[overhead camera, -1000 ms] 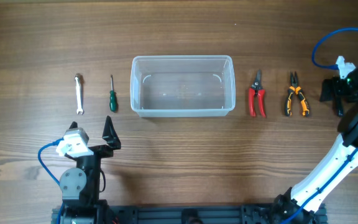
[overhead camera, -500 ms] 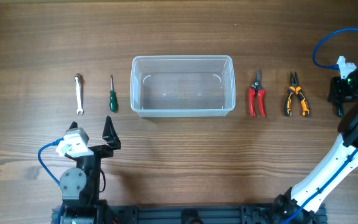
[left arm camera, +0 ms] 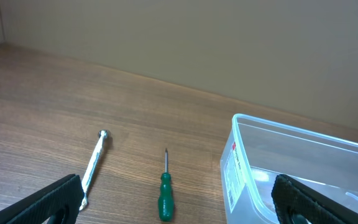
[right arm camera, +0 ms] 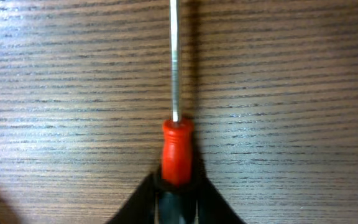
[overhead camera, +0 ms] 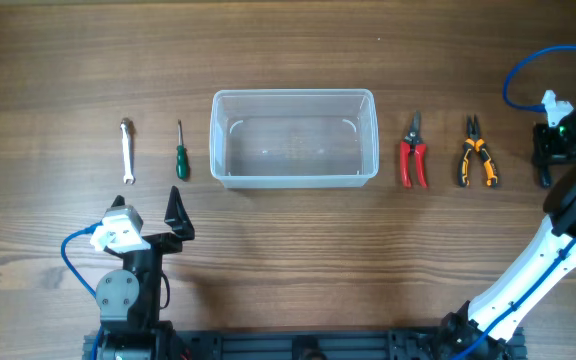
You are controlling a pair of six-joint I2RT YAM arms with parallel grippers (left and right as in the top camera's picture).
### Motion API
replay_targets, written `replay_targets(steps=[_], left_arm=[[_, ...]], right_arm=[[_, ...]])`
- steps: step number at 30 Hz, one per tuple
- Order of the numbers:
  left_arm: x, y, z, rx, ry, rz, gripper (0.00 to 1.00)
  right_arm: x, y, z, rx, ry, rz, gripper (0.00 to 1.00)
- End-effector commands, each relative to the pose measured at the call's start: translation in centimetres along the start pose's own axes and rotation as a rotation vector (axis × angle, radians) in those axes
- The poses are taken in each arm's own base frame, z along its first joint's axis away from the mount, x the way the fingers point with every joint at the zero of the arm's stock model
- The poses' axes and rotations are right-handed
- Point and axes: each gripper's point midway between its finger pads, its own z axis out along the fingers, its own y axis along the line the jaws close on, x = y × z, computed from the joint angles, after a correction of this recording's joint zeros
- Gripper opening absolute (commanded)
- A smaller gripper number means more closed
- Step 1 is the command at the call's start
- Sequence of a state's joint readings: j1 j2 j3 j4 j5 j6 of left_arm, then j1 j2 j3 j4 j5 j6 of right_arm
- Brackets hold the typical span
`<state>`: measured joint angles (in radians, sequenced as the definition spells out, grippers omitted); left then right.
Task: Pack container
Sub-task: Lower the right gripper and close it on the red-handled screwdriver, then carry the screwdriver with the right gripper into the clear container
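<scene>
Now, first pick judged under way: red-handled screwdriver [right arm camera: 176, 149] clamped by handle in right gripper [right arm camera: 176, 180] jaws, far right of overhead frame. Container [overhead camera: 294, 96] empty, upper centre, well apart. Left gripper [left arm camera: 176, 186] jaws spread wide, nothing held. Next call: lift off table [overhead camera: 288, 260], carry leftward past pliers [overhead camera: 476, 152], pruners [overhead camera: 413, 155], release inside container.

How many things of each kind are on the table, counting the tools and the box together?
Screwdrivers: 2 (green screwdriver, red screwdriver)
Wrench: 1
Orange pliers: 1
Red shears: 1
Container: 1
Total: 6
</scene>
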<state>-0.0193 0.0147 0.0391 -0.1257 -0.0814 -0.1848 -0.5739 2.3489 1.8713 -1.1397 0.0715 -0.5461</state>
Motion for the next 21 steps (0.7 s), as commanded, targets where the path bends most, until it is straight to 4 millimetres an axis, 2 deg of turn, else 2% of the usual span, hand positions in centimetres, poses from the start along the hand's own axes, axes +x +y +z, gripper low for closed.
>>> replay_targets(steps=[1, 7, 11, 15, 17, 20, 21], left_arm=[[0.0, 0.1, 0.0, 0.000, -0.006, -0.006, 1.00], [0.0, 0.1, 0.0, 0.000, -0.006, -0.006, 1.00], [0.0, 0.1, 0.0, 0.000, -0.006, -0.006, 1.00], [0.0, 0.1, 0.0, 0.000, -0.006, -0.006, 1.00], [0.0, 0.1, 0.0, 0.000, -0.006, -0.006, 1.00], [0.0, 0.1, 0.0, 0.000, -0.006, -0.006, 1.00], [0.0, 0.1, 0.0, 0.000, -0.006, -0.006, 1.00]], right_arm=[[1.1, -0.2, 1.7, 0.009, 0.060, 0.006, 0.13], [0.9, -0.4, 1.2, 0.015, 0.056, 0.032, 0.04], [-0.4, -0.7, -1.0, 0.037, 0.018, 0.043, 0.04], [-2.5, -0.3, -4.7, 0.069, -0.059, 0.018, 0.04], [-3.7, 0.4, -7.5, 0.095, -0.110, -0.006, 0.04], [-6.0, 3.4, -12.1, 0.083, -0.214, -0.070, 0.04], [-7.1, 5.7, -14.3, 0.045, -0.276, -0.113, 0.04]])
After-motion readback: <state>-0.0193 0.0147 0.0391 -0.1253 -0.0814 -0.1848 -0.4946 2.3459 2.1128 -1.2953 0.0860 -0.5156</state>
